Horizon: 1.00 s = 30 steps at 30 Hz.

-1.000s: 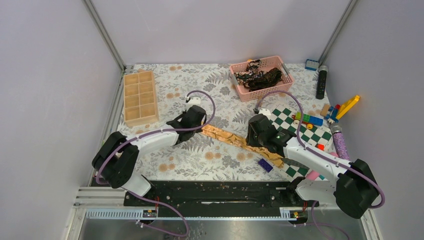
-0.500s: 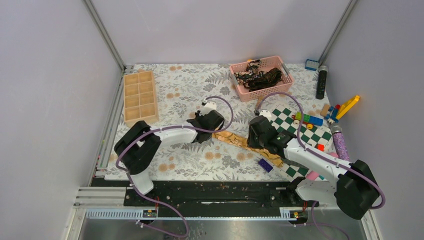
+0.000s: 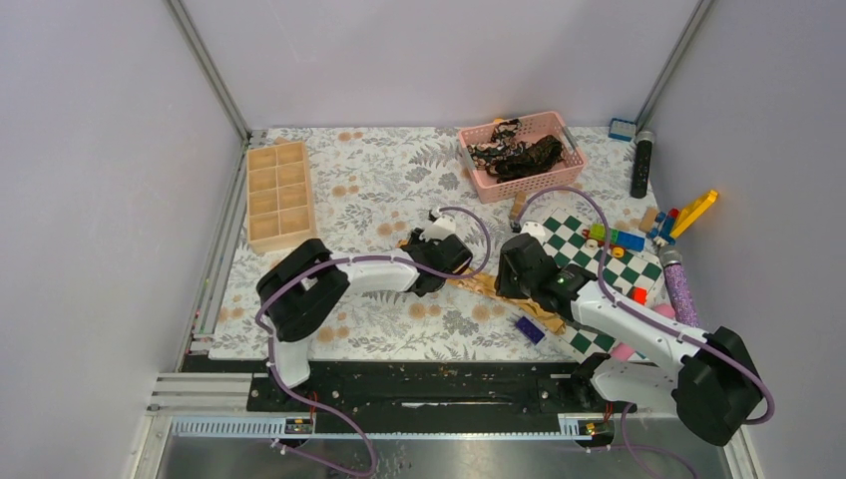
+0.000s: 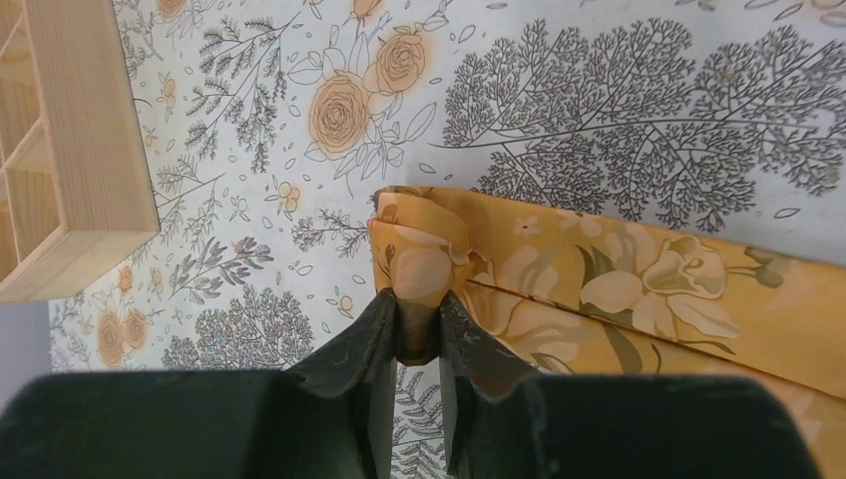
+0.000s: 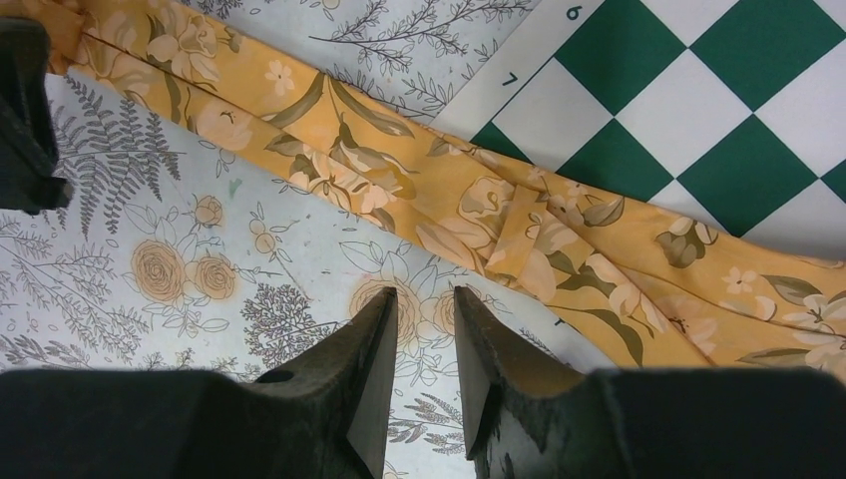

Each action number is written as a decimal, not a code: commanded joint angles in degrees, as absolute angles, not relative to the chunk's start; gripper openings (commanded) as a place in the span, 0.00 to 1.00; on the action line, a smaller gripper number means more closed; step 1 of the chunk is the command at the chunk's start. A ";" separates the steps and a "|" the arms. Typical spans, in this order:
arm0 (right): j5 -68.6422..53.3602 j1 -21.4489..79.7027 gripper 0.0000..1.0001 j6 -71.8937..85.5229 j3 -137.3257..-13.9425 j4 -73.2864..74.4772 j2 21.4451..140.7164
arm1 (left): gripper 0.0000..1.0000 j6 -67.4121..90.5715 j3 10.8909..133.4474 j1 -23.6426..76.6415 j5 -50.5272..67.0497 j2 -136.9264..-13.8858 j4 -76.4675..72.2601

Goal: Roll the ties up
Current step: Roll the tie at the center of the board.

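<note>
Two claws are busy with one golden tie (image 3: 482, 287), which lies slanted across the flowery table (image 3: 339, 170) in the middle of the top view. Its wide part runs down to the right, onto the corner of the checkered board (image 5: 718, 120). The left claw (image 4: 417, 305) is pressed tight on the thin end of the tie, and a small fold of cloth bunches up just past its fingers. A second ago this claw was further left in the top view. Now it has tipped right, toward the middle, but the thin end has stayed about where it was. Less of the tie shows flat on the table, so I think the end is being laid back over the rest to start the roll. The fold looks loose and soft, not a tight roll yet, so most of the rolling is not done. The right claw (image 5: 422, 295) has its fingers a little spread, with only table between them. It hovers just beside the middle of the tie, near the bottom of its own view, and has hardly moved. It may be waiting to press the cloth down. More dark ties (image 3: 519, 155) sit piled in the pink basket (image 3: 476, 166) at the upper right of the top view, not rolled.
</note>
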State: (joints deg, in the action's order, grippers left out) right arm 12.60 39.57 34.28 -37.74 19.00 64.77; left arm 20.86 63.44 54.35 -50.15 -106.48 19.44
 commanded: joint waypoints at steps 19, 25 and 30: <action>14.67 38.94 0.43 34.45 -36.36 18.94 60.84 | 0.33 18.22 67.63 57.40 -52.57 -111.62 21.53; 16.77 38.89 0.54 34.78 -36.75 21.12 58.25 | 0.38 18.19 68.01 57.40 -51.17 -111.51 21.18; 19.19 38.60 0.60 35.20 -37.46 24.01 54.47 | 0.35 18.46 67.92 57.44 -50.59 -110.88 20.94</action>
